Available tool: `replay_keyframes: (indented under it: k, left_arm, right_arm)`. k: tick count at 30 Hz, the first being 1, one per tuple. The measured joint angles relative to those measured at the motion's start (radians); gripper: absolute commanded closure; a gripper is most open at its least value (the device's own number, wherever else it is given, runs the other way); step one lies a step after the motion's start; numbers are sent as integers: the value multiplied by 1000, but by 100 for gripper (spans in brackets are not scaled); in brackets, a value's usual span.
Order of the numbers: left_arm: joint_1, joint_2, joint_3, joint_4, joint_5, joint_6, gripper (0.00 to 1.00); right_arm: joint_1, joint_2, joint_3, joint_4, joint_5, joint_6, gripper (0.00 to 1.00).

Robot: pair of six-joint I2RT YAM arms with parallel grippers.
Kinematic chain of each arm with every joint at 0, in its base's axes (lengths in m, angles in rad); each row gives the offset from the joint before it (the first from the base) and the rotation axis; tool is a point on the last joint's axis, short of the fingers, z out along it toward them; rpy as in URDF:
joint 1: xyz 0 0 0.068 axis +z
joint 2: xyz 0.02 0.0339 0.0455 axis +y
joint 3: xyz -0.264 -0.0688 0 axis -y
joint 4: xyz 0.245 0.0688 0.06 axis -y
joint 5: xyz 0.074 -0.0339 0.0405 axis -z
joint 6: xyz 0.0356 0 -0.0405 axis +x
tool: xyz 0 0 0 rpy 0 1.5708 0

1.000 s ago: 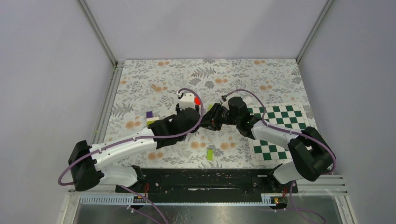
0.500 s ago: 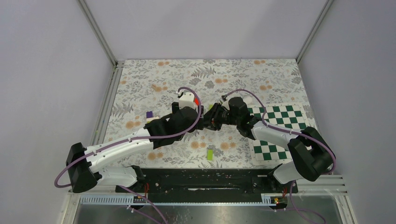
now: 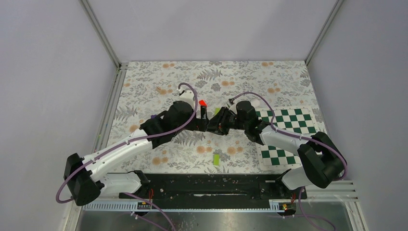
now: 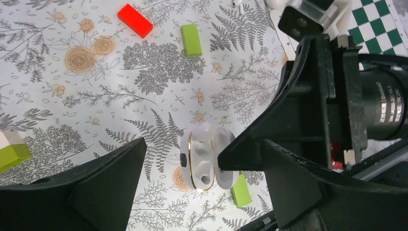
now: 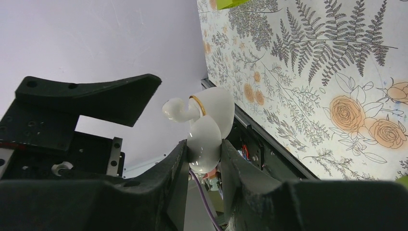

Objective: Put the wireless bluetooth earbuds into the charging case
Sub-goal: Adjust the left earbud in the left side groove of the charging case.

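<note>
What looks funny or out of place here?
The charging case isn't lying on the table. The right claw pinches it up in the air with its lid open. One earbud pokes out past the gold rim and looks only partly seated, so it might slip out.

Loose items on floral-print cloth (image 4: 72, 96).
Red block (image 4: 135, 20) near a lime-green block (image 4: 191, 40); second green block (image 4: 240, 190) apart, nearer side; white-and-green block (image 4: 12, 150) left; green-white checkered mat (image 3: 284, 118) right.

1 overhead, 2 close wrist views on charging case (image 4: 208, 156)
</note>
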Motion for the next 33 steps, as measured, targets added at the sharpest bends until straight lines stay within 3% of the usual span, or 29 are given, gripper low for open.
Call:
replay_keyframes:
  k: [9, 33]
  left_arm:
    - [19, -31, -39, 44, 129, 53, 12]
    - [26, 98, 15, 87, 212, 108, 12]
  right_arm:
    - [0, 0, -4, 0, -1, -4, 100]
    - [-11, 0, -23, -57, 19, -14, 100]
